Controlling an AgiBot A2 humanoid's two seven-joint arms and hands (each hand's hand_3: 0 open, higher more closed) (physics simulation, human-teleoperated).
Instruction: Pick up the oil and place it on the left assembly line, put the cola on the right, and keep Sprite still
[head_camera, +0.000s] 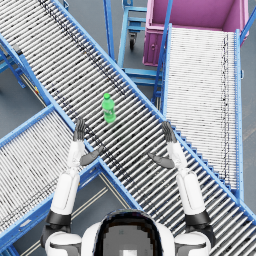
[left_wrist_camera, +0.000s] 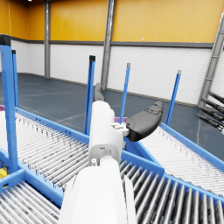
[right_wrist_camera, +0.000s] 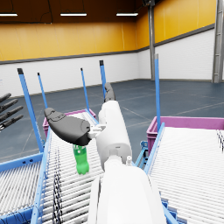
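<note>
Left hand (head_camera: 80, 146), right hand (head_camera: 172, 150): both empty, fingers spread, raised over the middle belt (head_camera: 135, 145), well apart from each other.
Sprite (head_camera: 108, 108): green bottle, upright on that belt's rollers, beyond and between the hands, touched by neither.
Left line (head_camera: 30, 150), right line (head_camera: 200, 95): flank the belt.
Pink bin (head_camera: 200, 12): far end.
Oil, cola: not in view.
Handling: Sprite is to stay put, so hold both hands clear of it.

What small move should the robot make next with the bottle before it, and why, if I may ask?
Probably hold both hands back. The only item on the central roller conveyor is a green bottle, seemingly the Sprite, which must stay still; it stands upright, untouched, ahead of the open left hand and right hand.
</note>
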